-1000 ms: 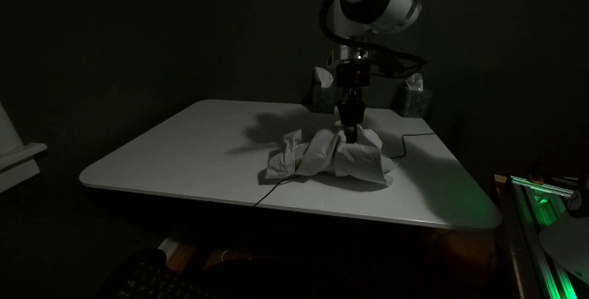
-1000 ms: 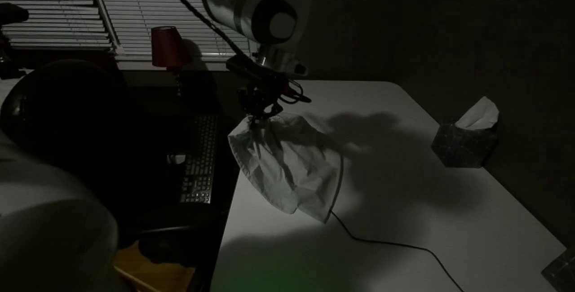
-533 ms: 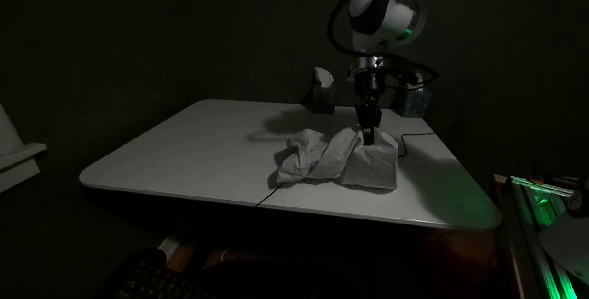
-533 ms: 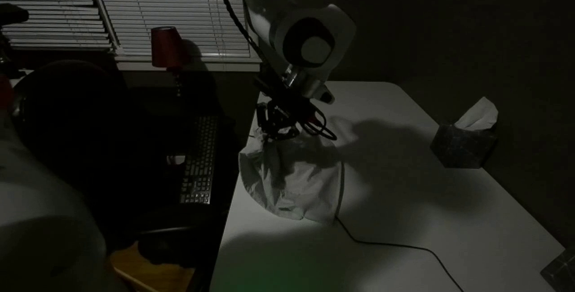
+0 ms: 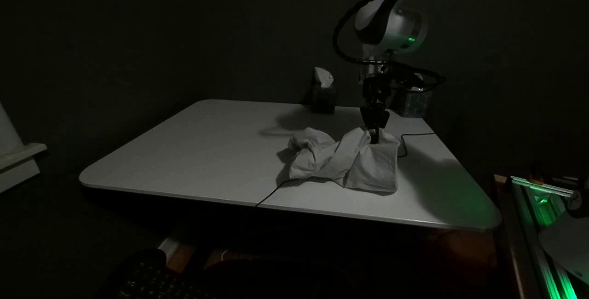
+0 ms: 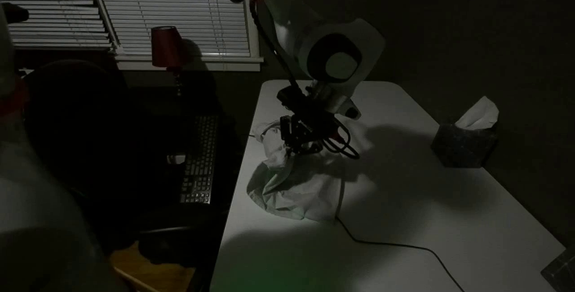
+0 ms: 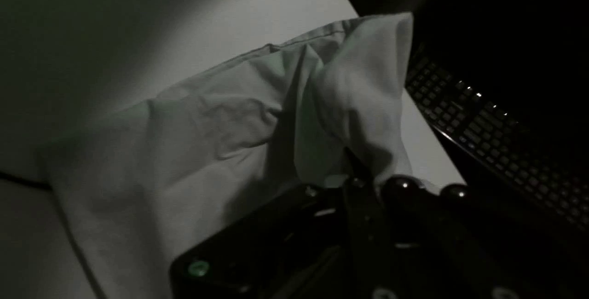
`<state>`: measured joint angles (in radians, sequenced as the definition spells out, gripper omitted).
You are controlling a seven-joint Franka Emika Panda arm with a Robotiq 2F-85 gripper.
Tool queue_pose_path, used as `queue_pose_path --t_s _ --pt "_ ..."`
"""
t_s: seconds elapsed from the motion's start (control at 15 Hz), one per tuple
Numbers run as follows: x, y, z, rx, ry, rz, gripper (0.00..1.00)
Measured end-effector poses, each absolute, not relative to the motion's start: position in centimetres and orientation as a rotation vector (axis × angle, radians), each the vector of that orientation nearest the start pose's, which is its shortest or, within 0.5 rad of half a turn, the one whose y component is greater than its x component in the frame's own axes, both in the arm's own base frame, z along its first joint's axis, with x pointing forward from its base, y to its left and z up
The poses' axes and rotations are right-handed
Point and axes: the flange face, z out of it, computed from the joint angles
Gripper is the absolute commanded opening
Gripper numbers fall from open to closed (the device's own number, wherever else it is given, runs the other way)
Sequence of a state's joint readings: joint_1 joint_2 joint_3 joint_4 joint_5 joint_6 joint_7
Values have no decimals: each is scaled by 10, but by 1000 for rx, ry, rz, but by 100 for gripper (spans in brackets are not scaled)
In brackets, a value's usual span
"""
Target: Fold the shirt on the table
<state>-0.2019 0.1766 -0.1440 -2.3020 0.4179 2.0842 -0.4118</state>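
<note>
The pale shirt (image 5: 373, 172) lies bunched and twisted near the table's front edge in both exterior views (image 6: 310, 193). In the wrist view the shirt (image 7: 193, 161) spreads away from the jaws, with a raised fold at the upper right. My gripper (image 5: 374, 138) points down into the top of the cloth, and it also shows in an exterior view (image 6: 289, 150). In the wrist view its dark fingers (image 7: 356, 172) are close together with cloth gathered at the tips. The gripper is shut on the shirt; the fingertips are partly hidden by folds and darkness.
The white table (image 5: 193, 161) has a thin dark cord (image 6: 386, 242) running under the shirt. Tissue boxes (image 5: 323, 100) (image 5: 416, 105) stand at the back edge. A keyboard (image 6: 197, 166) and a red lamp (image 6: 167, 47) are beyond the table's front edge. The scene is very dark.
My gripper has moved toward the tissue-box corner of the table and lower, dragging the pinched cloth along. The shirt's free end has been pulled after it and more of the fold turned over.
</note>
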Motion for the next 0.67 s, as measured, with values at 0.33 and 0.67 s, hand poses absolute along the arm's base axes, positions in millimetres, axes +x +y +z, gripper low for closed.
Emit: queue_pose_path --t_s 0.33,0.67 --pt "456 -173 237 -2813 468 383 1" --pt "451 -188 222 -2903 665 459 1"
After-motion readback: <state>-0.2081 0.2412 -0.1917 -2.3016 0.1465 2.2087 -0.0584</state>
